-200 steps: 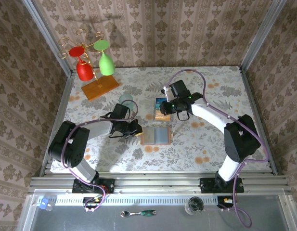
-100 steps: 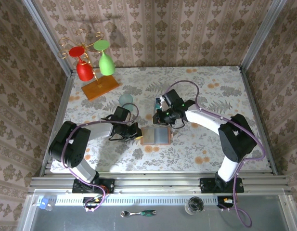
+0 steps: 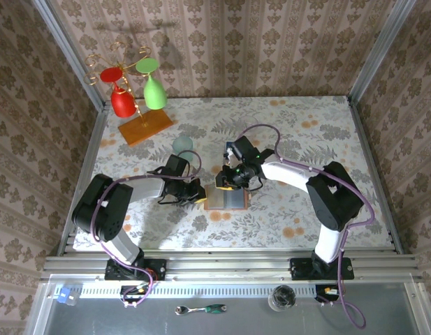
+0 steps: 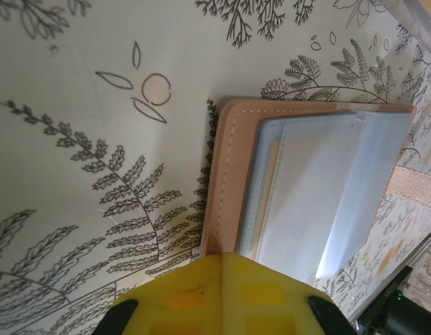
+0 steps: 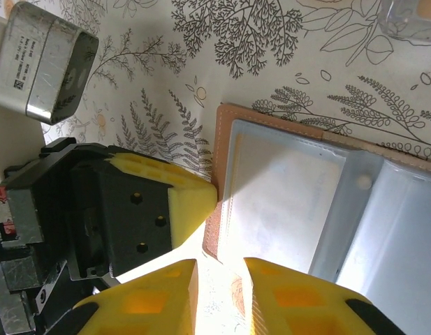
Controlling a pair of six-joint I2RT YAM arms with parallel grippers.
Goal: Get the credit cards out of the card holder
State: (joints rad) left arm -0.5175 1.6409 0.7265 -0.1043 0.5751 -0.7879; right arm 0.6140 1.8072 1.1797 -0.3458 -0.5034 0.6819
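In the middle of the table [image 3: 306, 139], the two arms meet over the card holder [image 3: 232, 200]. It lies opened flat, pockets up, between the two grippers. The step in hand looks like the reach for a card, with one arm steadying and the other coming in to pick.

The left gripper [image 3: 199, 196] is closed, and its yellow tip touches the holder's brown border on the left side, as if to pin it. The right gripper [image 5: 221, 276] hangs just over the far edge of the holder. Its fingers [image 5: 292, 293] stand a little apart with nothing between them.

The cards I cannot make out for certain. A pale rectangle [image 5: 281, 202] sits under the grey-blue pocket, and that may be one.

To my eye, the next move calls for the right fingers to reach the pocket's open lip, close on a card's exposed edge and draw it along the pocket. The left tip would need to keep the holder from sliding. The pocket is flat and slick, so a shallow pinch might catch the lining instead.

Around all this, patterned beige wallpaper [image 3: 236, 42] closes in the three walls. The table wears a pale cloth printed with ferns and orange blossoms. At its far left corner stands a wooden rack base [image 3: 145, 128], with a red glass [image 3: 122, 98] and a green glass [image 3: 154, 89] hung upside down from gold wire. A small clear tumbler [image 3: 184, 145] sits near the left arm.
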